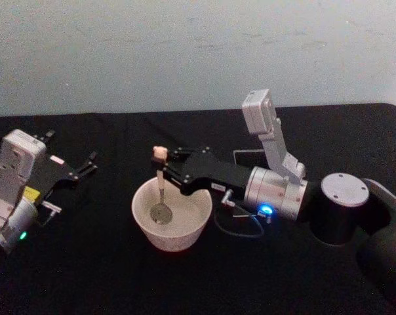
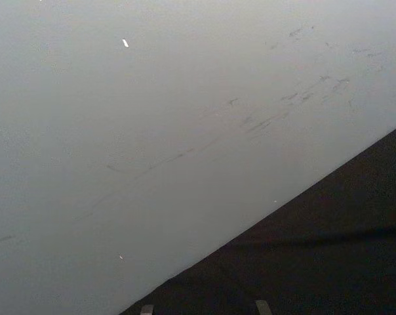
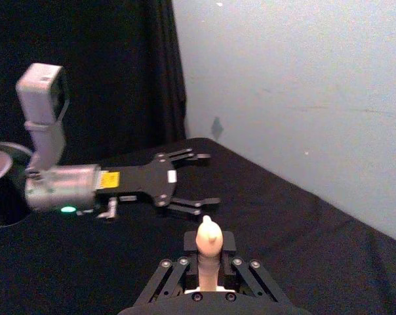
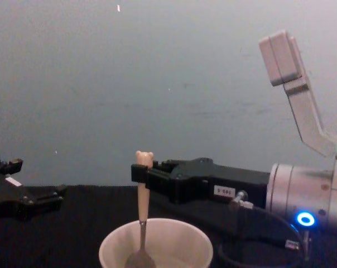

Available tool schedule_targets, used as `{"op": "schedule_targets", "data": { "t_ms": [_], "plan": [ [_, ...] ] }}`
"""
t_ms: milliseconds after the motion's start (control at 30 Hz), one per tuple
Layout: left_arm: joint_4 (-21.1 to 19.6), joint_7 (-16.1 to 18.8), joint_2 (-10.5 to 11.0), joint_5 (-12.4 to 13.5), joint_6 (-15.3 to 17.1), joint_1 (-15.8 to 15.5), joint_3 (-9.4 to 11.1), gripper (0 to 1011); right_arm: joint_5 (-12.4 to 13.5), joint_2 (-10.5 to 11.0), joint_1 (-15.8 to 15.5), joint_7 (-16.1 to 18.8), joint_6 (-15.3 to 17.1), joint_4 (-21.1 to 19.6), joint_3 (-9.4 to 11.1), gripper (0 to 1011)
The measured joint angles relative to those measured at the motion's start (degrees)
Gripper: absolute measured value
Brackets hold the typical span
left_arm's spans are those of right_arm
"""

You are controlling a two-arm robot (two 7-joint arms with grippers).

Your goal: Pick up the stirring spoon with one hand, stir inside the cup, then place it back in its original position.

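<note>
**Stirring stage: the right gripper [image 1: 164, 168] holds the stirring spoon [image 1: 160, 190] upright inside the cup [image 1: 143, 197].**

Its jaws are clamped on the beige handle just under the bear head, so the metal bowl reaches the cup's floor while the fingers sit above the rim. The left gripper [image 1: 72, 152] lies idle at the table's left, jaws apart. The dark holder [image 1: 248, 157], the spoon's return place, stands behind the right arm, partly hidden and hard to separate from the black table [image 1: 106, 275]. Whether the cup holds liquid cannot be told.
</note>
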Motion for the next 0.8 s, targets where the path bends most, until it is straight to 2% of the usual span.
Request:
{"op": "schedule_targets", "data": {
  "t_ms": [200,433,567,800],
  "plan": [
    [0.00,-0.01,0.00,0.00,0.00,0.00,0.00,1001,-0.55,-0.96,1.23,-1.04,-0.75,2.72,1.22,197],
    [0.00,0.00,0.00,0.00,0.00,0.00,0.00,1001,-1.08,-0.65,1.26,-2.22,-1.11,3.42,2.95,197],
    [0.00,0.00,0.00,0.00,0.00,0.00,0.00,1001,-1.36,0.03,0.77,-2.40,-0.95,2.74,3.42,197],
    [0.00,0.00,0.00,0.00,0.00,0.00,0.00,1001,-1.82,2.88,-1.66,-1.92,0.05,-1.74,3.98,197]
  ]
}}
